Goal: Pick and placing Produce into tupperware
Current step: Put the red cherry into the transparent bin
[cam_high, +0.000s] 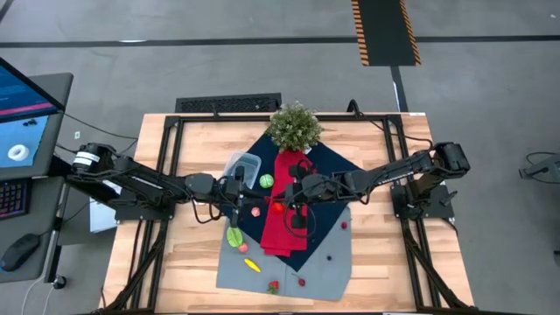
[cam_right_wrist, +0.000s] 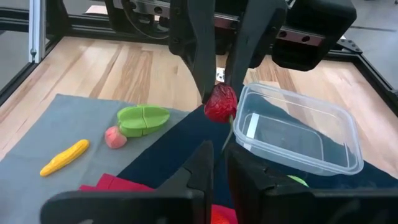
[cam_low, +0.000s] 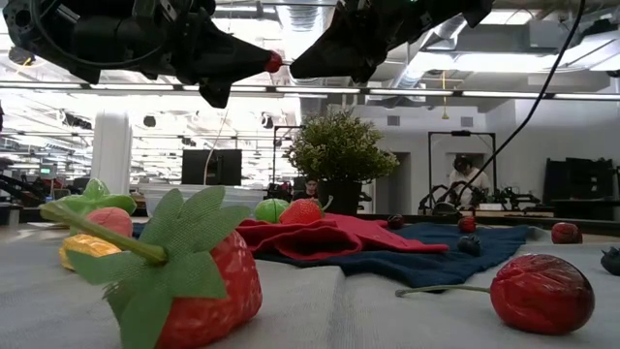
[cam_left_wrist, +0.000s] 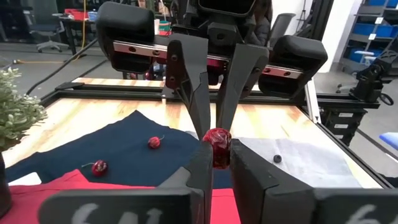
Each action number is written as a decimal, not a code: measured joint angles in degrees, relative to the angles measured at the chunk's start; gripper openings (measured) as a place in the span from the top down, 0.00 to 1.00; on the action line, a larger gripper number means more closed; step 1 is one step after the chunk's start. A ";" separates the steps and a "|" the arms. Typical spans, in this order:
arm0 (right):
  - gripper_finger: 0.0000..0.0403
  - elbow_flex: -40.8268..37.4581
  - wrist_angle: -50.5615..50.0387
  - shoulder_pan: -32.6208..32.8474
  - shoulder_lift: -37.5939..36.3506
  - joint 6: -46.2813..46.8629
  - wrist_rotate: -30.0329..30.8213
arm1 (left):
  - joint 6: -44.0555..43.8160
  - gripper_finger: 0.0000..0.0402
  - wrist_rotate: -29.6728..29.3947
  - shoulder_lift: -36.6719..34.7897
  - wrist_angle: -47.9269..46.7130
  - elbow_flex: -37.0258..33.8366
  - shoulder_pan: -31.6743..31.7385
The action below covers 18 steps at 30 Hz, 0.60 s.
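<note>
My left gripper (cam_left_wrist: 217,163) is shut on a dark red cherry (cam_left_wrist: 216,142), high above the cloths; the low view shows it at the fingertips (cam_low: 276,63). My right gripper (cam_right_wrist: 221,163) faces it closely, fingers a narrow gap apart, just short of the cherry (cam_right_wrist: 219,102); I cannot tell if it touches. The clear tupperware (cam_right_wrist: 298,134) (cam_high: 243,166) stands on the dark blue cloth, below and beyond the cherry. A green leafy piece (cam_right_wrist: 143,118), a pink piece (cam_right_wrist: 113,137) and a yellow piece (cam_right_wrist: 64,157) lie on the grey cloth. A green round piece (cam_high: 266,181) lies beside the tupperware. My left gripper pinches the cherry's round body (cam_left_wrist: 216,149) between its two fingertips, coming in roughly level from the table's left side. The cherry is lifted clear of the table. Its thin stem (cam_right_wrist: 231,134) reaches toward my right gripper's fingertips.
A bushy potted plant (cam_high: 294,125) stands at the far middle. A red cloth strip (cam_high: 282,219) lies over the blue cloth. A strawberry (cam_low: 208,281) and a red cherry (cam_low: 542,291) lie on the grey cloth (cam_high: 297,262) near the near edge; more small berries (cam_left_wrist: 99,167) dot the blue cloth.
</note>
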 joint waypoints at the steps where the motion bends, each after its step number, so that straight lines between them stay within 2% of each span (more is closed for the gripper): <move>1: 0.82 0.00 -0.06 0.01 0.00 -0.22 0.00 | 0.00 0.93 -0.02 0.00 0.00 0.00 0.00; 7: 0.81 0.00 -0.80 0.64 0.00 -0.38 0.05 | 0.05 0.92 -2.44 0.00 -0.79 0.00 0.00; 13: 0.76 0.00 -6.34 1.19 0.00 0.60 2.01 | 0.10 0.92 -4.99 -0.02 -2.48 -0.02 0.04; 18: 0.69 -0.04 -11.02 1.25 0.00 2.97 2.16 | 0.11 0.92 -11.44 -0.02 -5.00 -0.02 0.04</move>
